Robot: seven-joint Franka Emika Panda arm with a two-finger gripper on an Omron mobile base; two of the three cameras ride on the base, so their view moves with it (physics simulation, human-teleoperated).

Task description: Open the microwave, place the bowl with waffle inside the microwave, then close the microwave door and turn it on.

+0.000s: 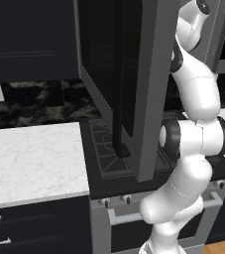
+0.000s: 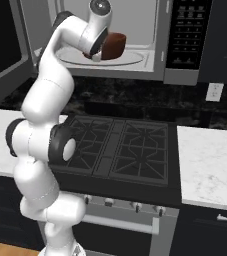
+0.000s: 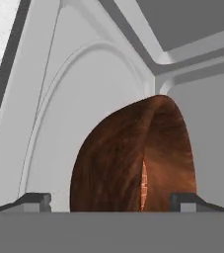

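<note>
Since the bowl (image 2: pixel 113 45) looks like turned wood, deep and round, likely stiff and fairly light, with a smooth rim that could slip if pinched too lightly; not fragile by the look of it. Sits on the pale turntable (image 2: pixel 130 59) inside the microwave (image 2: pixel 157 50), directly ahead of the jaws and close to them. Best taken at the rim wall, one finger inside and one outside, rather than around the full body, which seems too wide for the span. Holds the waffle (image 3: pixel 144 188), seen as a thin orange sliver with a grid, just inside the rim edge nearest the jaws; loose in there most likely, so any tilt could slide it.

Jaws stand wide apart, with the fingertips (image 3: pixel 34 201) at either side of the bowl's near rim and no pinch visible on it; appears let go rather than held. Whether one tip brushes the wall, cannot tell.

Reaches up and forward from the base, elbow folded over the stove (image 2: pixel 120 145), wrist bent so the gripper (image 3: pixel 112 202) points into the cavity, rolled so the bowl appears on its side in the hand view. Door (image 1: pixel 134 89) swung fully outward, edge toward the left base camera, beside the arm (image 1: pixel 198 99).
</note>
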